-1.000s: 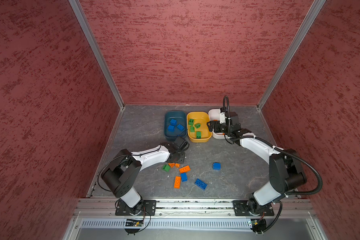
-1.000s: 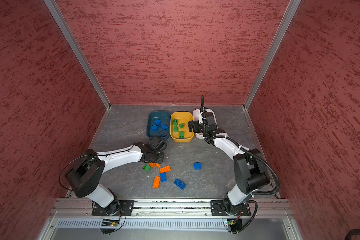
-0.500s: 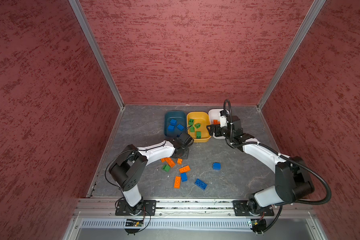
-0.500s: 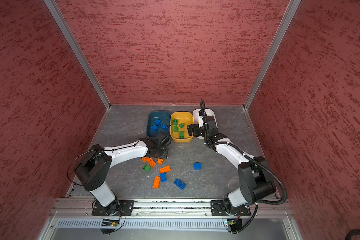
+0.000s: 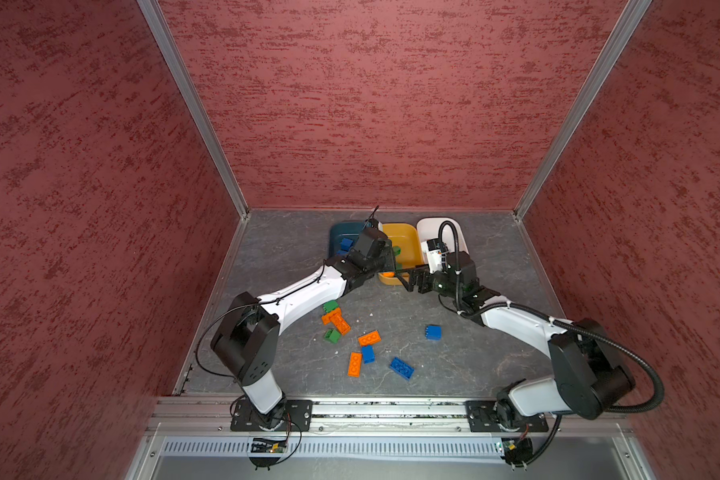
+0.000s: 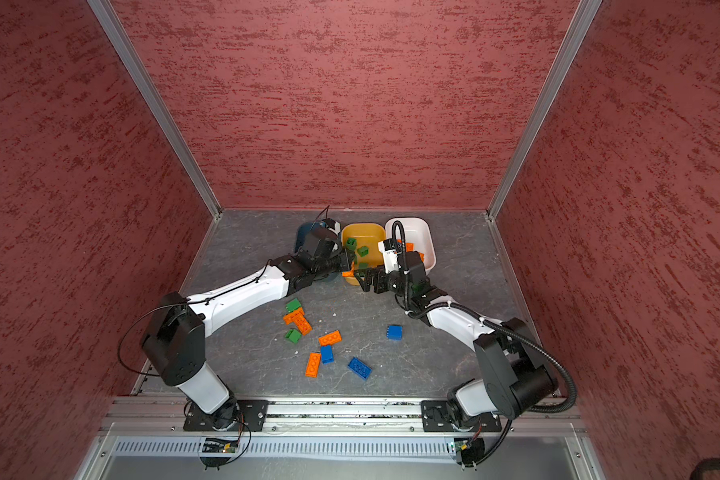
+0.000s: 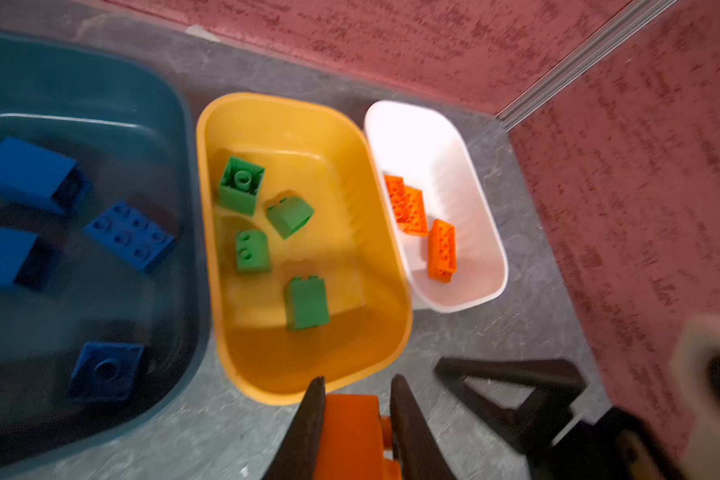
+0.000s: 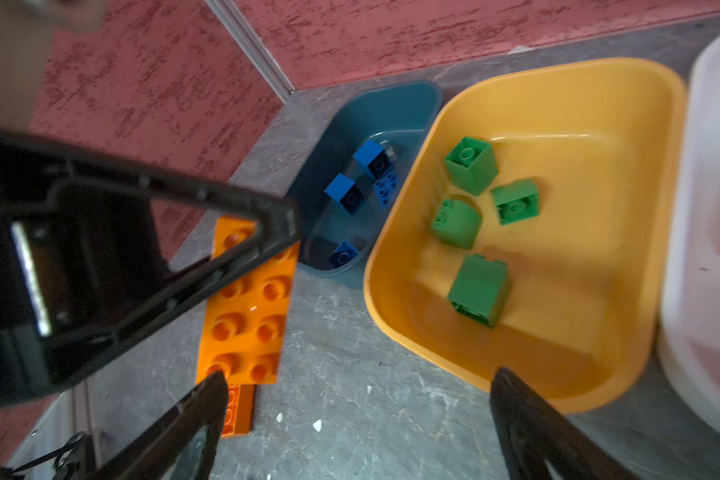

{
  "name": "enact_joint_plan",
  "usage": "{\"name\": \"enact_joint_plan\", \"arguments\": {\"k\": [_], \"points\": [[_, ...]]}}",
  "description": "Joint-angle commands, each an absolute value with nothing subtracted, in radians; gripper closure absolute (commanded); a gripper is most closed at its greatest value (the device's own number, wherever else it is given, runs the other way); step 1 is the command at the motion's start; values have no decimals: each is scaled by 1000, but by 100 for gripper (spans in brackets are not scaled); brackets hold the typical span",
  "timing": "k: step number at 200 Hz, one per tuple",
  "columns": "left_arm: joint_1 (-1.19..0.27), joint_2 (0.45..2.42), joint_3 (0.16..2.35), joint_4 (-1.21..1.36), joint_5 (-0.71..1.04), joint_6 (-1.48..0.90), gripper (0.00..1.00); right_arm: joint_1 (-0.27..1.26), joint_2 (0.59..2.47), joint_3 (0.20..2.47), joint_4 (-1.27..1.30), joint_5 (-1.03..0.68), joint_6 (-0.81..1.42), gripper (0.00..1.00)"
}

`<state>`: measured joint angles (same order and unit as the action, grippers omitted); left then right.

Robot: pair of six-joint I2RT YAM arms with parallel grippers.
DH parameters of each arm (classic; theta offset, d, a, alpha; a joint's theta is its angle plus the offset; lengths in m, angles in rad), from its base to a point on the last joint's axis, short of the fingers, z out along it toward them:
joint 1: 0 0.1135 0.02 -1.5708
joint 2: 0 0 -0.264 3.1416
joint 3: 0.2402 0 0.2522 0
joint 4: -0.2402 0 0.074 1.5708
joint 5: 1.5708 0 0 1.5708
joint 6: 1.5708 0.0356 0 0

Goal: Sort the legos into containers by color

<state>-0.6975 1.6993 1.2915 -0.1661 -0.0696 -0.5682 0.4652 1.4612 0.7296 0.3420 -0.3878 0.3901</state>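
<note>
In both top views the left gripper (image 5: 385, 272) is clamped on an orange brick (image 5: 387, 274) at the near rim of the yellow tub (image 5: 408, 235). The right gripper (image 5: 408, 279) faces it from just beside, jaws apart and empty. The teal tub (image 5: 336, 232), yellow tub and white tub (image 5: 427, 226) stand in a row by the back wall. Loose bricks (image 5: 368, 338), orange, green and blue, lie on the floor (image 5: 454, 365) between the arms.

The left wrist view shows the two fingers (image 7: 314, 399) pinching the orange brick (image 7: 350, 432). Four blue bricks (image 7: 129, 237) lie in the teal tub, four green bricks (image 7: 306, 303) in the yellow, and orange bricks (image 7: 441, 249) in the white. A right finger (image 7: 516, 368) is near.

In the right wrist view the right fingers (image 8: 208, 415) stand wide apart. The orange brick (image 8: 246, 320) shows its studs, with a left finger (image 8: 225, 195) across it.
</note>
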Motion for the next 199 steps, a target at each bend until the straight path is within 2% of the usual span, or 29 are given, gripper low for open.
{"name": "enact_joint_plan", "arguments": {"k": [1,33,59,91,128,141,169,199], "points": [[-704,1733,1325,-100,-46,-593,81,480,1495,713,519,-450,464,1],[-708,1749,1338,-100,-30,-598,81,487,1533,736,581,-451,470,6],[-709,1744,1325,-93,-22,-607,80,488,1559,750,601,-369,487,22],[-707,1746,1321,-84,-3,-619,79,490,1585,772,602,-368,484,44],[-707,1760,1329,-87,23,-622,77,489,1568,756,624,-344,470,60],[-705,1758,1327,-85,39,-613,69,488,1552,752,605,-314,450,64],[-697,1697,1255,6,42,-584,28,471,1521,747,505,-226,417,69],[-676,1675,1258,-48,29,-530,11,403,1497,745,412,-178,416,70]]}}
